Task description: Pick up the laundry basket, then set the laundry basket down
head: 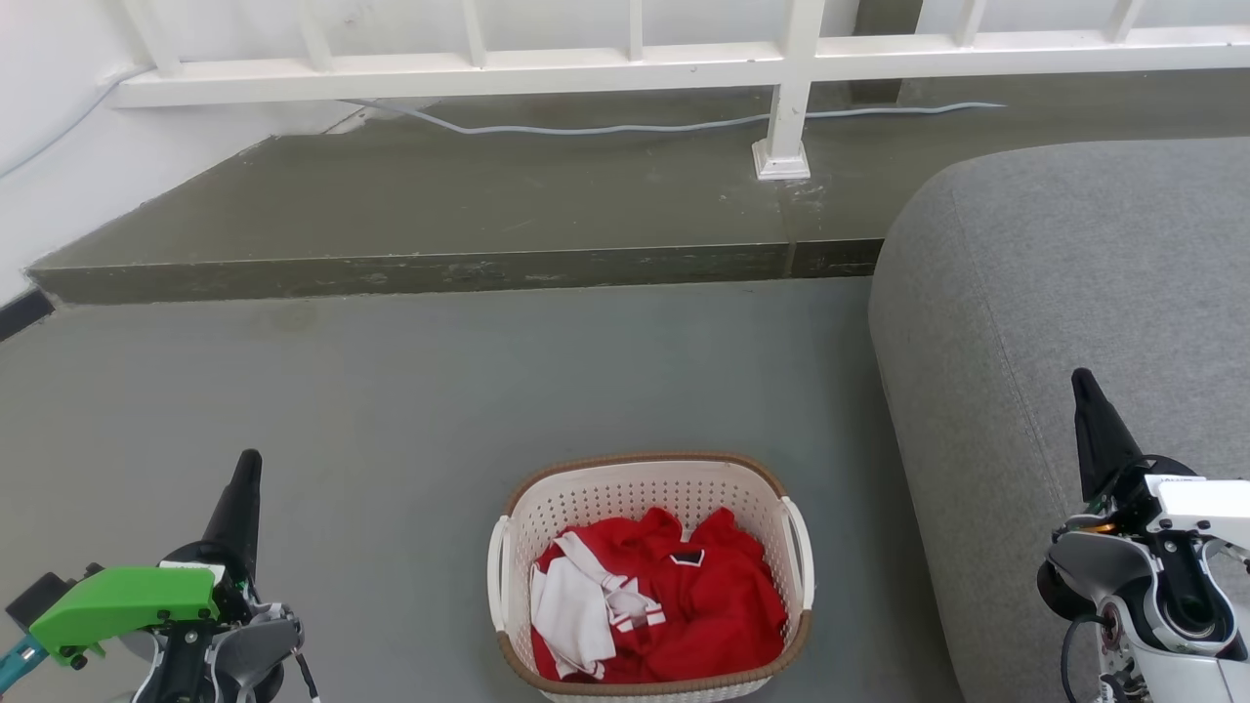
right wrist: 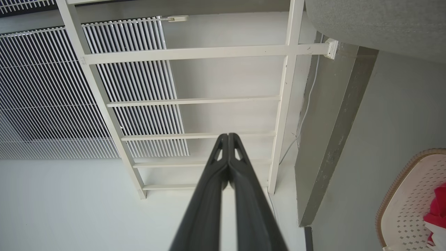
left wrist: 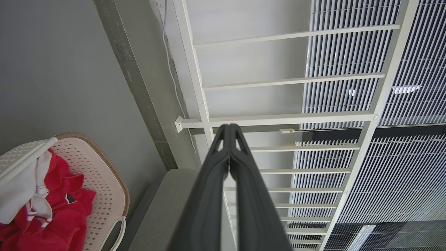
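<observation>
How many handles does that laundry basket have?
2, both on the laundry basket: the left handle on its left side, the right handle on the side toward the grey sofa. None seems hidden.

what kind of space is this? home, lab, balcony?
Probably a home-style living or laundry corner, possibly staged: a grey sofa beside the laundry basket of red and white clothes on a grey floor, with a white railing on a raised ledge and slatted blinds behind.

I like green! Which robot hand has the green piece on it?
The left gripper, at the lower left of the head view: a bright green cover sits just behind it. The right gripper has a white cover.
</observation>
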Controlling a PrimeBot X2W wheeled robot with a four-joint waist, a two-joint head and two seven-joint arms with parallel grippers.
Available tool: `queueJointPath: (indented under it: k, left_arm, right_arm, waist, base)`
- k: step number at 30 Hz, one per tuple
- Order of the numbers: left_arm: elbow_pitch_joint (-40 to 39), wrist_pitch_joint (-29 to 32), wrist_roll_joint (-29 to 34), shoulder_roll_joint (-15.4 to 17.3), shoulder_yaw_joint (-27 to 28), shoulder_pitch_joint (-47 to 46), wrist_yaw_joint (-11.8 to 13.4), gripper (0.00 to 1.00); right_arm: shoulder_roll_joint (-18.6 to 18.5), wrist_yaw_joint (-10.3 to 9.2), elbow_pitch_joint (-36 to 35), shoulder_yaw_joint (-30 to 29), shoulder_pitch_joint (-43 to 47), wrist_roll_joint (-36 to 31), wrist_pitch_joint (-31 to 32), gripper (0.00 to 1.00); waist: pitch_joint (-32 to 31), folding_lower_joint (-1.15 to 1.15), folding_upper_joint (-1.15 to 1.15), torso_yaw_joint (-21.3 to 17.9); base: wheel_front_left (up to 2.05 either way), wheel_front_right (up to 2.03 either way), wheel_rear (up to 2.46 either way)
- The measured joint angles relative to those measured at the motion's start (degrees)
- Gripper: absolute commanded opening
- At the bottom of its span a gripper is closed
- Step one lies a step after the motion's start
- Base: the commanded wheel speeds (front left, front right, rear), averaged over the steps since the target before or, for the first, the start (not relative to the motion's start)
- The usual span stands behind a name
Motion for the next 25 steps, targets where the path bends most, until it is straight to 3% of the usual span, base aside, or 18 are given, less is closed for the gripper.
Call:
queueJointPath:
  k: [25]
  left_arm:
    - [-0.1,0.0,0.0,0.0,0.0,0.0,0.0,0.00]
  right_arm:
    - [0.0,0.08,-0.1,0.0,0.0,0.1,0.0,0.00]
  waist:
    - [0.0,0.00,0.00,0.0]
  base:
    - [0.00,0.00,0.00]
